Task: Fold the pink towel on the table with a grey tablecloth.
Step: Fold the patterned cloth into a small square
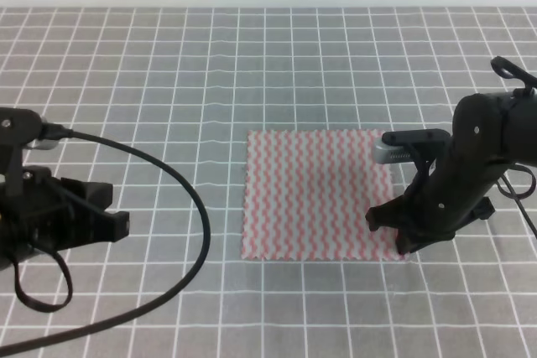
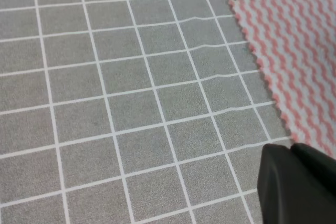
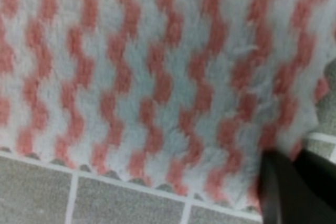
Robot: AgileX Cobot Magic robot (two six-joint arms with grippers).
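Flat near the middle of the grey-clothed surface (image 1: 168, 64), the pink towel (image 1: 315, 194) lies spread as a square with its wavy stripes running front to back. Right at its near right corner the right gripper (image 1: 401, 232) is lowered onto the cloth's edge, and the wrist view there shows fuzzy stripes, some grey grid and both dark fingertips close together, but I cannot tell whether they grip anything. Well off to the left, the left gripper (image 1: 105, 220) hangs above bare grid with its fingertips also close together.
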